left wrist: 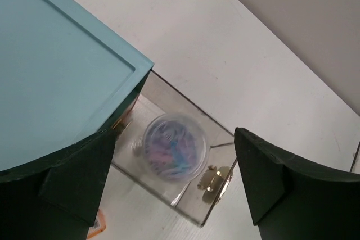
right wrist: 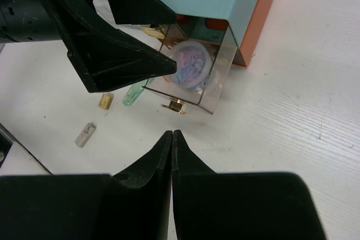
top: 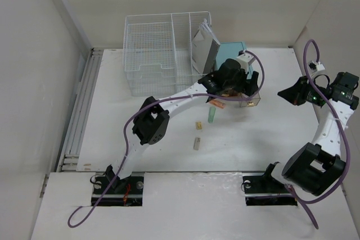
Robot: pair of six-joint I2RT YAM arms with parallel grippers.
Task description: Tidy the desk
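Left gripper (left wrist: 171, 150) hangs spread open over a clear drawer (left wrist: 180, 198) holding a round tub (left wrist: 174, 149); our right gripper (right wrist: 171, 139) is clenched, empty. We see the surface (top: 253, 139), flat matte white, stretching wide beneath them both.

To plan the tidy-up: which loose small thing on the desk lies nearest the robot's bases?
The pale grey block; the gold piece, green tube and orange piece lie farther back.
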